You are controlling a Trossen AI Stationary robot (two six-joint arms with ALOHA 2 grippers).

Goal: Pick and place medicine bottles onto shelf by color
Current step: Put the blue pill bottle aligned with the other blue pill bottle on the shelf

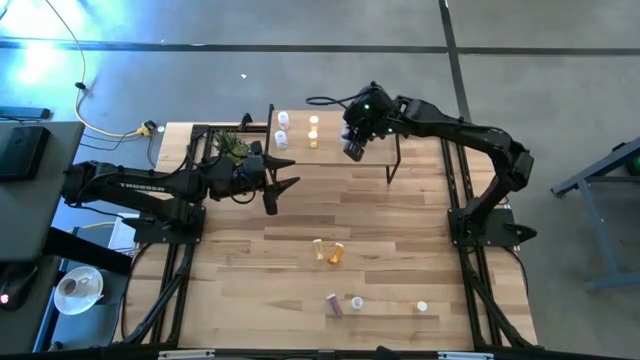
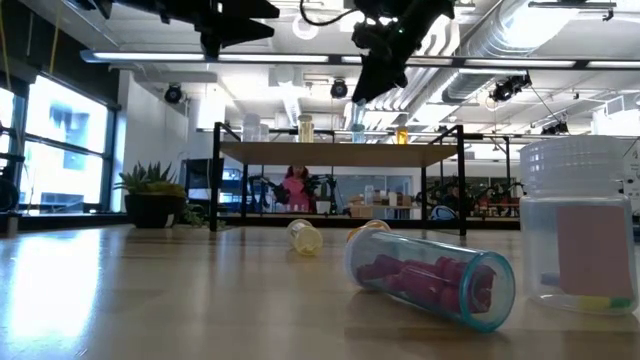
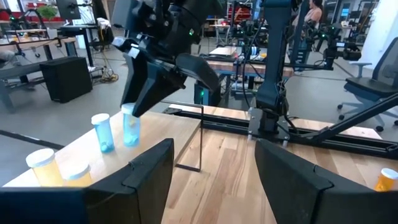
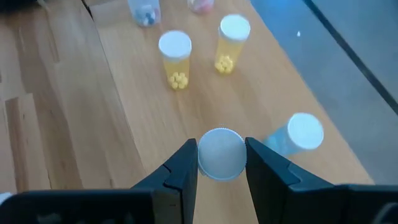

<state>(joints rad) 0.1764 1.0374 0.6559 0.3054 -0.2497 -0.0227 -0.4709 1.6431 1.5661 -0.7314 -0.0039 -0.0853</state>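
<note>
right tool (image 4: 221, 163) clamped on white-capped blue-tinted pill bottle (image 4: 221, 154) above light wood shelf (image 1: 330, 152) | left tool (image 1: 283, 186) fingers apart, empty, beside shelf | remaining bottles on shelf and worktop (image 1: 250, 260)

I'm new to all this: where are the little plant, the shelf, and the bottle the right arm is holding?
potted plant (image 2: 150, 192): low view, its leaves and pot.
shelf (image 2: 330, 154): low view, front edge of the top board.
held blue bottle (image 4: 221, 154): right wrist view, its white cap.

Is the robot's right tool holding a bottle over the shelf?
Yes, the right tool grips a white-capped bottle above the shelf.
</note>
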